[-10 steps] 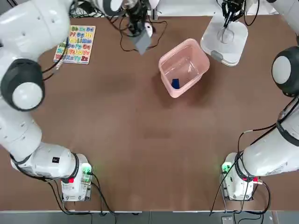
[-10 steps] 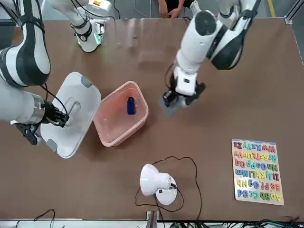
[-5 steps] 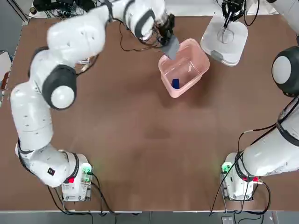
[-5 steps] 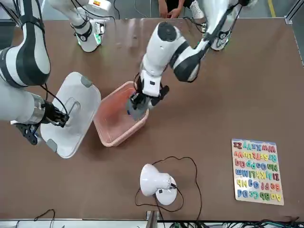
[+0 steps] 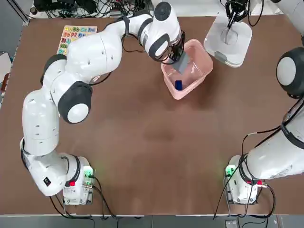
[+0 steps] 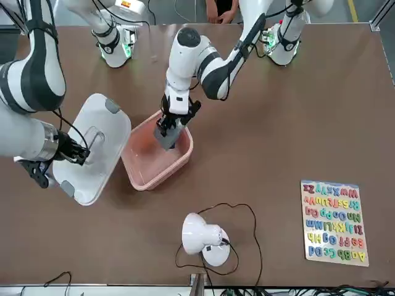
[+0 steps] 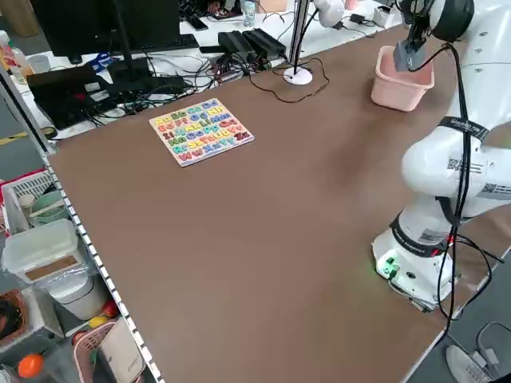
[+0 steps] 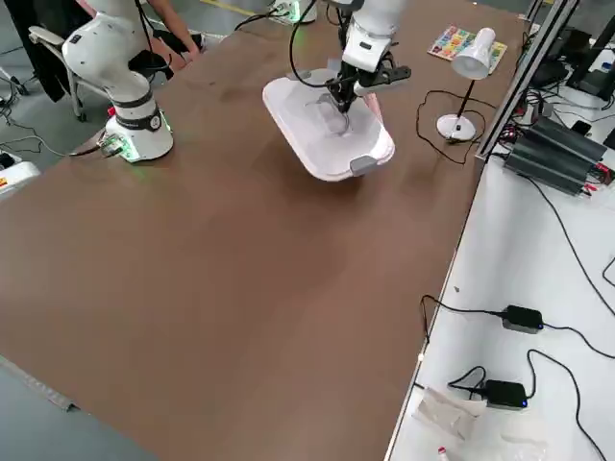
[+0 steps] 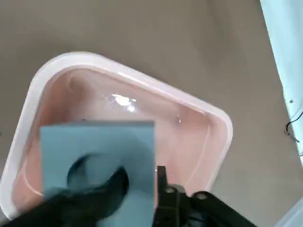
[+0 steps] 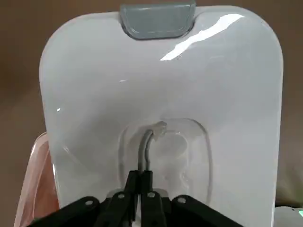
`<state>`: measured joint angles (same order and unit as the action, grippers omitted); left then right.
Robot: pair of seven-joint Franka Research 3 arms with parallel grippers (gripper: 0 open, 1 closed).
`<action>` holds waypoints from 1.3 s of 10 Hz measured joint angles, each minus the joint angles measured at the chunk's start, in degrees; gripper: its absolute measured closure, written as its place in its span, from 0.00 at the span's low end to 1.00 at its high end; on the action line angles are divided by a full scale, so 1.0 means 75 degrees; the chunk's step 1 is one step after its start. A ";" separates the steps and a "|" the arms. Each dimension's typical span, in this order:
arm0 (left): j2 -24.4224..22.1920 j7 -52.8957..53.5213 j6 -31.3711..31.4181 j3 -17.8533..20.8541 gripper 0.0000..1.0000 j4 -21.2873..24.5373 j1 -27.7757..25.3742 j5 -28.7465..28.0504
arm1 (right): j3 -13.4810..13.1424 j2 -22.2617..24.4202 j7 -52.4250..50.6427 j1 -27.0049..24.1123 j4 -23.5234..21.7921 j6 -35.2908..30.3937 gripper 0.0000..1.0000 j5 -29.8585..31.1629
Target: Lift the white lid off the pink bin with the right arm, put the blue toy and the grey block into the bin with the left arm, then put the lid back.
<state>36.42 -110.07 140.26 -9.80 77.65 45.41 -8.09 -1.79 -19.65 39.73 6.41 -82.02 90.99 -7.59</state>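
Note:
The pink bin (image 5: 204,52) stands open at the back middle of the table, with the blue toy (image 5: 178,85) lying on its floor. My left gripper (image 5: 180,54) hangs over the bin's near-left part, its fingers around the grey block (image 5: 184,62), which sits just above the bin's inside (image 9: 142,78). The block (image 9: 99,146) shows its round hole in the left wrist view. To the bin's right, my right gripper (image 5: 232,21) is shut on the handle of the white lid (image 5: 228,40), holding it tilted beside the bin (image 6: 154,179).
A colourful alphabet puzzle (image 5: 76,35) lies at the back left. A white desk lamp (image 6: 207,237) with a looped black cable stands behind the bin, by the table's far edge. A person (image 6: 222,7) sits behind the arm bases in the front view.
My left arm swung right from beside the puzzle, carrying the grey block over the bin and lowering it toward the inside. The right gripper and lid stayed still.

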 joint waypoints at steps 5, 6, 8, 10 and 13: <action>-0.0292 0.0721 -0.0992 0.0093 0.07 -0.0273 -0.0284 -0.0396 | 0.0019 0.0000 0.0076 0.0011 0.0000 0.0006 0.93 0.0000; -0.0577 0.1294 -0.1744 0.0108 0.04 -0.0325 -0.0628 -0.0395 | 0.0054 0.0000 0.0240 0.0053 0.0001 0.0019 0.93 -0.0004; -0.1209 0.2356 -0.3035 0.0065 0.00 -0.0271 -0.1662 -0.0370 | 0.0095 -0.0001 0.0736 0.0362 0.0002 0.0077 0.93 -0.0014; -0.1883 0.2828 -0.3312 -0.0069 0.00 0.0199 -0.2777 -0.0337 | 0.0119 -0.0011 0.1478 0.0835 -0.0003 0.0267 0.93 -0.0019; -0.3294 0.3997 -0.3583 -0.0114 0.00 0.1782 -0.4168 -0.0286 | 0.0146 -0.0260 0.2688 0.1715 -0.0098 0.0763 0.93 -0.0017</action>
<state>11.72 -80.09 113.38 -10.66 91.01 14.14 -10.23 -0.69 -21.60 59.89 19.27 -82.76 96.71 -7.72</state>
